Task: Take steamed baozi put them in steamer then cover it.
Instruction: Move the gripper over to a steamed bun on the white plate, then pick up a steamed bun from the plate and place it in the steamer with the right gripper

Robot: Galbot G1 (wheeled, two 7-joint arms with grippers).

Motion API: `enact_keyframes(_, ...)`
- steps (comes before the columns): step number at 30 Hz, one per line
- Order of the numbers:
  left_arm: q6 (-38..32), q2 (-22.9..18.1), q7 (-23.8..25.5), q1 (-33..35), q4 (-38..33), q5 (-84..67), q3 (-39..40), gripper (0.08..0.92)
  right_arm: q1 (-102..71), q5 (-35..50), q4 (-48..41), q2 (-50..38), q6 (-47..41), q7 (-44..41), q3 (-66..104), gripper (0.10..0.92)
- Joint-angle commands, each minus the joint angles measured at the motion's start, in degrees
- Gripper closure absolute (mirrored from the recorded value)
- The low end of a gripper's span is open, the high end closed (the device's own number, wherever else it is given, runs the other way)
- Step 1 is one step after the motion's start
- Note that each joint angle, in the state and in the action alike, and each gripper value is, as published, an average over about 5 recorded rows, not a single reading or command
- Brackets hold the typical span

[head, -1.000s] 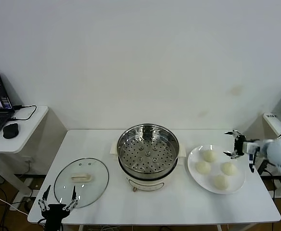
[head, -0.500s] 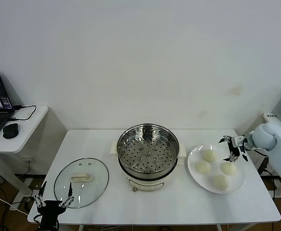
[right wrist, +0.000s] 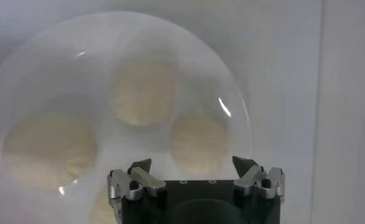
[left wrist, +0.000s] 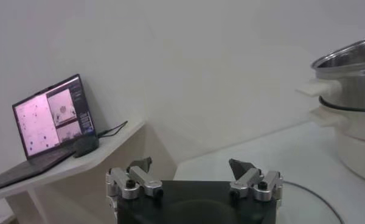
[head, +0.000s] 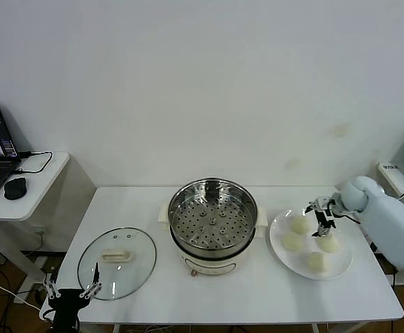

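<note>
From the head view, our right hand (head: 319, 211) hovered spread and empty over the plate (head: 279, 223), above the four steamed baozi (head: 300, 225). The steamer (head: 213, 215) stood uncovered at mid-table, just beside the plate; the cover (head: 116, 262) lay flat on the table (head: 257, 291) on its far side. We judged the step was picking a first bun: settle squarely over one and close gently, since soft dough would dent. Our left hand (head: 71, 294) waited at the table's near edge by the cover.

The left wrist view showed that hand's fingers (left wrist: 138, 180) released, with a laptop (left wrist: 48, 119) on a side desk behind.

In the right wrist view the buns sat close together, so neighbours might be nudged.
</note>
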Motion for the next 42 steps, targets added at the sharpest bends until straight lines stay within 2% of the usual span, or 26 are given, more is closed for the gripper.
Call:
enact_keyframes(1, -0.03, 0.02, 0.0, -0.02, 0.09, 0.04, -0.14, 0.177, 1.84, -1.47, -6.11, 4.25, 0.01, 0.36, -1.56, 0.203)
enact_keyframes(13, -0.31, -0.15, -0.01, -0.15, 0.14, 0.16, -0.13, 0.177, 2.21, -3.44, -8.56, 6.06, -0.34, 0.11, -1.69, 0.209)
enact_keyframes(16, -0.35, -0.18, 0.01, -0.11, 0.08, 0.18, -0.12, 0.177, 2.12, -3.52, -8.48, 6.07, -0.37, -0.11, -1.75, 0.24)
enact_keyframes(23, -0.45, -0.31, -0.01, 0.0, -0.13, 0.22, 0.0, 0.177, 2.2, -3.29, -7.52, 5.35, -0.54, -0.31, -1.84, 0.379)
enact_keyframes(28, -0.48, -0.33, -0.04, 0.14, -0.49, 0.21, -0.01, 0.177, 2.46, -1.42, -5.51, 3.99, -0.85, -0.42, -2.53, 0.416)
enact_keyframes(35, -0.39, -0.32, -0.08, 0.35, -0.93, 0.18, 0.03, 0.177, 7.21, 7.16, 5.33, -3.22, -2.71, -1.76, -9.01, 0.43)
enact_keyframes(42, -0.31, -0.04, 0.02, 0.29, -1.38, 0.15, 0.53, 0.177, 23.44, 21.16, 20.3, -13.06, -6.48, -4.16, -22.17, 0.416)
